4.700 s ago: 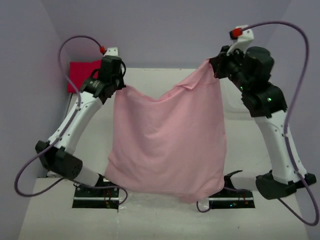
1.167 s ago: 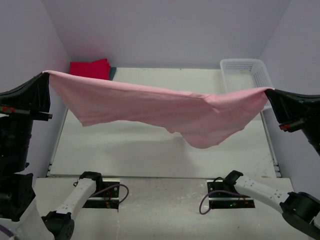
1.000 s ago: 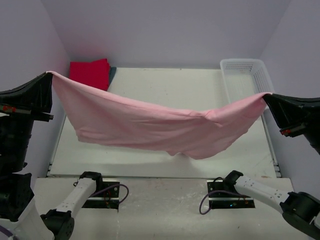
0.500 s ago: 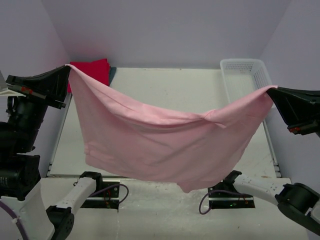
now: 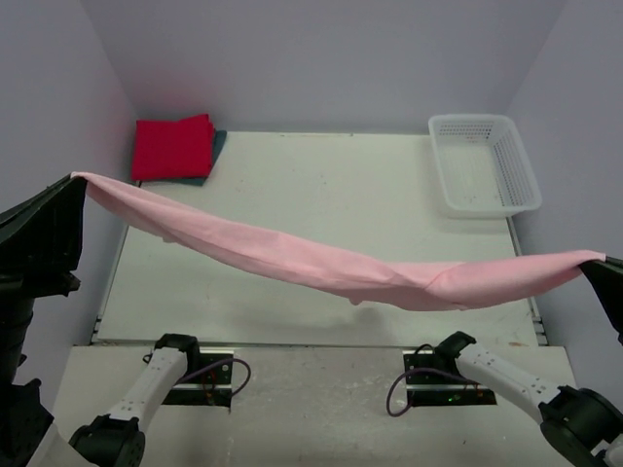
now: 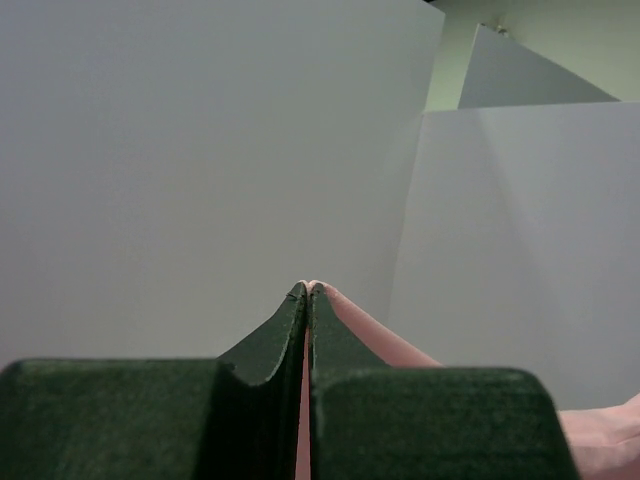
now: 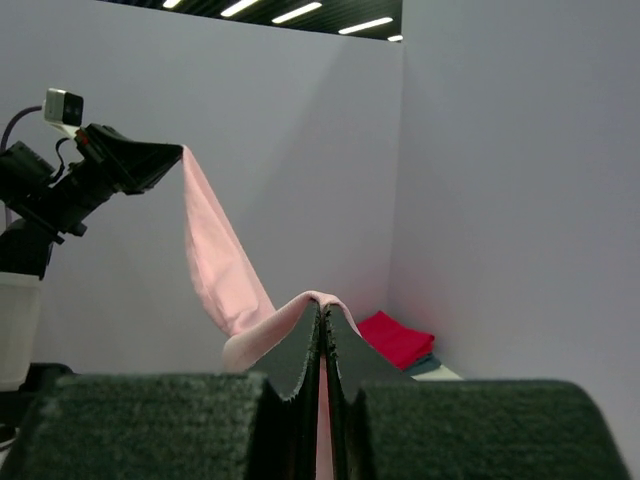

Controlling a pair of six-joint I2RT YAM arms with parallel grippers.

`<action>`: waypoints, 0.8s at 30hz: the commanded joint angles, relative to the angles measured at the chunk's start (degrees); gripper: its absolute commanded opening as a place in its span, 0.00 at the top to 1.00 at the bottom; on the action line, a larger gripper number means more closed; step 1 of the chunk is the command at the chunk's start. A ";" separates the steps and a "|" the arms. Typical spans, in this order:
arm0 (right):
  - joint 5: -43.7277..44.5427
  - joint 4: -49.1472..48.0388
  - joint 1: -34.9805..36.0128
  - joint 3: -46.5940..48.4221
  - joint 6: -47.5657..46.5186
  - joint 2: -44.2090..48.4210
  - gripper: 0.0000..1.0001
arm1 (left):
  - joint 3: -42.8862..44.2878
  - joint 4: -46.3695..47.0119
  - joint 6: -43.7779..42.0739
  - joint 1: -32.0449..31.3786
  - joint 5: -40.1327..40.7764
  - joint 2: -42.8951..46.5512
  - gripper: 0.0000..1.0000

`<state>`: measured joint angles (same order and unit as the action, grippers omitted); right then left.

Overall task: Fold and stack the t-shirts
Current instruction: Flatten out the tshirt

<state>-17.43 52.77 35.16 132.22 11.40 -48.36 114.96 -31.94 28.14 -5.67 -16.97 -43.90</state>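
Note:
The pale pink t-shirt (image 5: 321, 268) hangs in the air as a long, nearly taut band above the table, slanting from upper left to lower right. My left gripper (image 5: 74, 181) is shut on its left end, and my right gripper (image 5: 596, 261) is shut on its right end. In the left wrist view, pink cloth (image 6: 372, 332) comes out between the closed fingertips of the left gripper (image 6: 307, 287). The right gripper (image 7: 322, 308) likewise pinches pink cloth (image 7: 214, 262). A folded red t-shirt (image 5: 173, 146) lies at the back left on a dark teal one (image 5: 218, 144).
A white mesh basket (image 5: 514, 167) stands at the back right of the table (image 5: 321, 185). Purple walls close in the left, back and right sides. The arm bases (image 5: 185, 375) sit at the near edge. The right wrist view shows the red stack (image 7: 400, 338) in the corner.
The pink t-shirt, sagging in a deep curve half a second ago, is now pulled out into a thin, nearly straight band. Both grippers have moved apart and nearer the front.

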 commanded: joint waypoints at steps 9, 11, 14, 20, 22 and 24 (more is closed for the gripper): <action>0.37 -5.31 -3.87 -10.13 0.47 -6.83 1.00 | -11.85 2.24 2.53 -0.13 0.35 -5.05 1.00; 6.51 -5.49 -3.78 -12.68 0.29 -10.33 1.00 | -16.94 2.23 2.36 -0.13 2.02 -8.56 1.00; 13.45 -6.10 -3.87 -16.72 0.03 -14.03 1.00 | -24.75 3.12 2.36 -0.13 6.94 -11.37 1.00; 19.97 -12.68 -9.13 -33.67 4.67 -24.23 1.00 | -43.03 5.39 6.57 -0.30 18.71 -20.08 1.00; 19.55 -18.02 -11.68 -42.43 5.56 -28.34 1.00 | -50.75 10.73 7.89 -0.74 20.31 -22.88 1.00; 19.80 -20.95 -13.70 -46.51 6.71 -32.04 1.00 | -54.21 15.21 8.25 -1.44 22.41 -27.35 1.00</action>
<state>-0.97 37.93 24.21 90.96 15.16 -77.65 64.47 -25.26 33.65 -5.98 -0.84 -69.60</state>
